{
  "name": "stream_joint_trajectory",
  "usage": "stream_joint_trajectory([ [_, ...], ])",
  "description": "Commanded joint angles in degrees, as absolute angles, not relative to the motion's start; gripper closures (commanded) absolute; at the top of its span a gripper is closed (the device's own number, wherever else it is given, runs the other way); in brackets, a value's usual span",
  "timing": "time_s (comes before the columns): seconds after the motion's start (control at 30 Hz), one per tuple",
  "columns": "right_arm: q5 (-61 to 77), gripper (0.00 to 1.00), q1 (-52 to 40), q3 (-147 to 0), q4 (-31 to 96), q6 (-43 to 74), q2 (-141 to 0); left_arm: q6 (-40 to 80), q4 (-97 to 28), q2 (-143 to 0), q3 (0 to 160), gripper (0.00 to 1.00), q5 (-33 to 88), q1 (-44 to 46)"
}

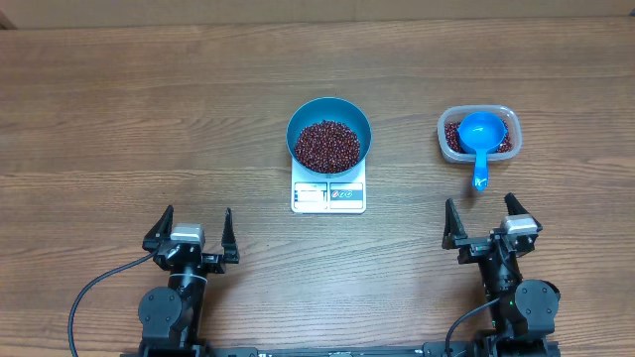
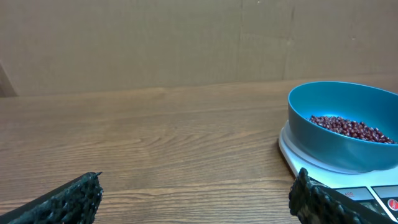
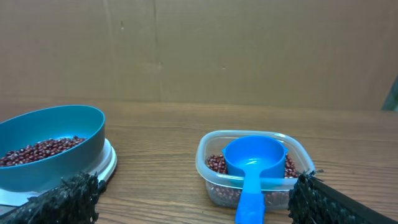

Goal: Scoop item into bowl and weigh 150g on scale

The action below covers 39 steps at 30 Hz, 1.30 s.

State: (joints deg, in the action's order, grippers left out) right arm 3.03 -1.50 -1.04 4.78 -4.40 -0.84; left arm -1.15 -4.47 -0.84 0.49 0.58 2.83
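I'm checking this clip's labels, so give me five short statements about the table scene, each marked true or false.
1. The blue bowl sits on the scale. True.
2. The blue bowl is empty. False: it holds beans.
3. The scoop lies in the clear tub. True.
4. The right pincer holds the scoop. False: it is open, apart from the scoop.
5. The left pincer is shut. False: it is open and empty.

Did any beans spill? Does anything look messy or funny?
No, nothing stands out. The beans sit inside the bowl on the scale and inside the tub, none on the table. The scoop rests in the tub, its handle poking over the rim.
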Motion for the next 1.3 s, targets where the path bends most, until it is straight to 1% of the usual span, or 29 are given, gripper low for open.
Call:
stream_joint_trajectory([
  [0.0,1.91,0.0,-0.43,-0.47,4.71,-3.44,-0.14,-0.19,-4.49,-0.25,0.27,0.0,0.01,2.26],
  [0.07,-1.58,0.0,0.69,-0.47,4.71,3.11,-0.14,-0.19,-4.49,-0.25,0.27,0.0,0.03,2.26],
  [0.1,-1.61,0.0,0.95,-0.47,4.71,3.42,-0.14,-0.19,-4.49,-0.25,0.27,0.0,0.01,2.26],
  [1.27,-1.41,0.0,0.97,-0.47,4.71,3.03,-0.16,-0.19,-4.49,-0.25,0.27,0.0,0.01,2.26],
])
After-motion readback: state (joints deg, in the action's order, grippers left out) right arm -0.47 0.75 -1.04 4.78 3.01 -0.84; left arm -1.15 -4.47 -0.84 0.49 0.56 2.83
